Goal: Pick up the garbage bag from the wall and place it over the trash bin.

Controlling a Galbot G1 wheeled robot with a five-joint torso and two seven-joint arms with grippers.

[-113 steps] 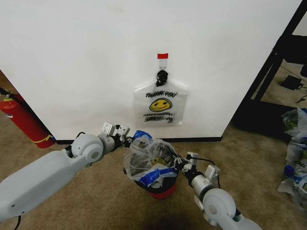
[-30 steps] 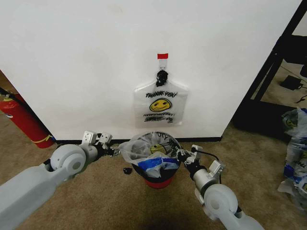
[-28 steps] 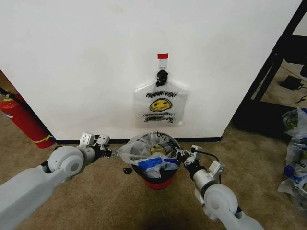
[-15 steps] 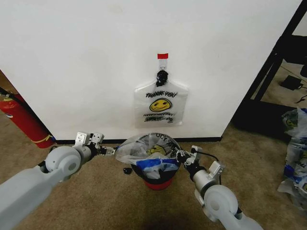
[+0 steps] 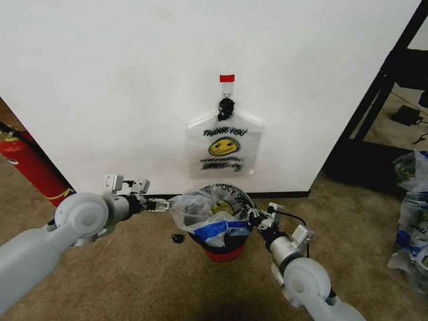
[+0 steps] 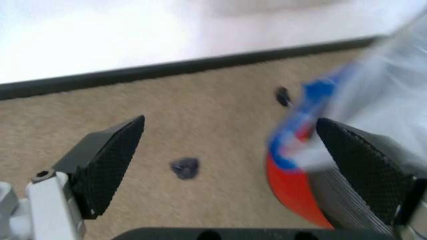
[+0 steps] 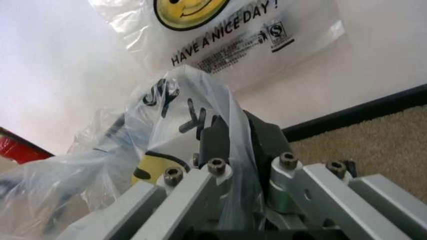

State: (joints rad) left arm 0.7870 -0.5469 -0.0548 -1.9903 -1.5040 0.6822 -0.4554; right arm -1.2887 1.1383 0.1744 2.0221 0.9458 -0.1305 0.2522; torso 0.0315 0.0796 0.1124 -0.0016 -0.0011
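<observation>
One garbage bag (image 5: 224, 144) with the smiley print hangs from the black hook on the white wall (image 5: 120, 87). A second bag of the same print (image 5: 212, 208) is draped over the trash bin (image 5: 224, 253). My right gripper (image 5: 253, 217) is at the bin's right rim, and the right wrist view has this gripper (image 7: 237, 136) shut on that bag's plastic (image 7: 187, 110). Left of the bin, just off the bag's edge, my left gripper (image 5: 156, 204) is open. In its wrist view the left gripper (image 6: 230, 122) spans bare carpet, with the blue rim (image 6: 301, 127) beside one finger.
A red fire extinguisher (image 5: 30, 167) leans at the far left. A black rack (image 5: 394, 80) stands at the right, with stuffed clear bags (image 5: 411, 214) on the floor beyond. A small dark scrap (image 5: 177, 237) lies on the carpet left of the bin.
My left gripper swung out to the left, stretching the bag's rim. It now sits slightly higher and the stretched rim has drawn back toward the bin. My right gripper kept its hold.
</observation>
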